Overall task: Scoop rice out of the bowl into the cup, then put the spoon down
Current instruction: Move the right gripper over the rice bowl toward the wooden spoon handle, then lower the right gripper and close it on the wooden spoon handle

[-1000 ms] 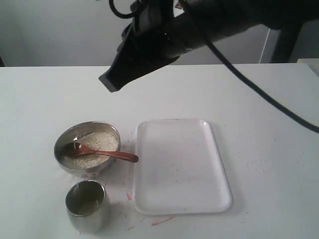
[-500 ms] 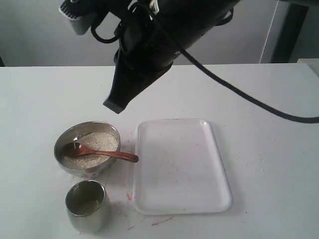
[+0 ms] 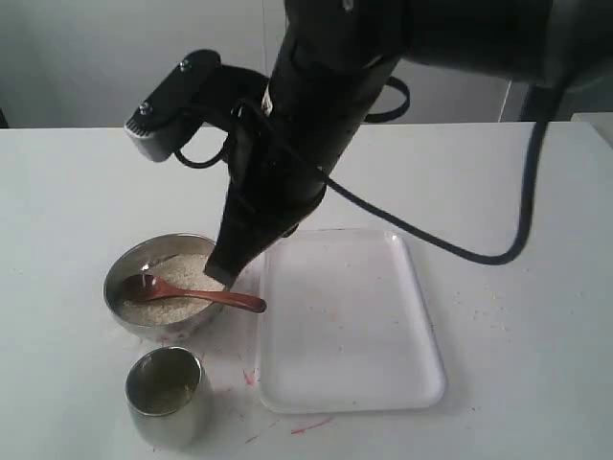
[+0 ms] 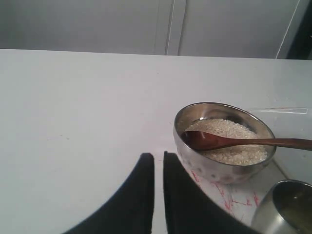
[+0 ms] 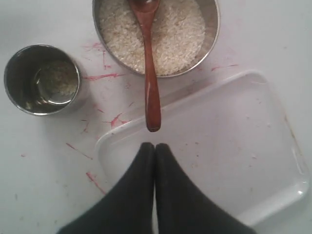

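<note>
The steel bowl [image 3: 120, 268] holds white rice [image 3: 196, 273], and the wooden spoon [image 3: 206, 296] lies in it, scoop on the rice and handle over the rim towards the tray. The steel cup [image 3: 168, 395] stands just in front of the bowl, a little rice at its bottom [image 5: 58, 83]. My right gripper [image 3: 222, 272] hangs shut well above the table; in the right wrist view its tips [image 5: 155, 145] stop just short of the spoon [image 5: 151, 78] handle's end, holding nothing. My left gripper [image 4: 158, 156] is slightly open and empty, low beside the bowl [image 4: 214, 168].
A clear plastic tray [image 3: 350, 321] lies right of the bowl, its left edge under the spoon handle's end [image 5: 229, 146]. Red marks and stray grains dot the white table around the cup. The right arm's cable loops over the tray's far side.
My right arm has come down from high above the table but is still well above it. Bowl, spoon, cup and tray have not moved.
</note>
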Action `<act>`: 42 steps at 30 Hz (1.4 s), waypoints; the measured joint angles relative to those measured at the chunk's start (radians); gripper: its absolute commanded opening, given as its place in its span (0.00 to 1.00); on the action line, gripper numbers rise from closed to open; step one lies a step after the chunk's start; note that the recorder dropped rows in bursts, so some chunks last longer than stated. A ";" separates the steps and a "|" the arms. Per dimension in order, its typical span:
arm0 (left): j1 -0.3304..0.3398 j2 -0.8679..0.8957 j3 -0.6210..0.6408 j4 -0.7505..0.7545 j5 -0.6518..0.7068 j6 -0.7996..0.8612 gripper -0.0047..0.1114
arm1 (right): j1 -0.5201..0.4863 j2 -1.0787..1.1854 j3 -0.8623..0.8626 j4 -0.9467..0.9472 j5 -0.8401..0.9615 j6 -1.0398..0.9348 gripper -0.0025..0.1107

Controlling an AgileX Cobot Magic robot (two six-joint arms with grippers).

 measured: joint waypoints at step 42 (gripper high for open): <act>0.000 0.000 0.000 0.000 0.000 0.000 0.16 | 0.000 0.315 0.000 -0.033 -0.189 0.008 0.51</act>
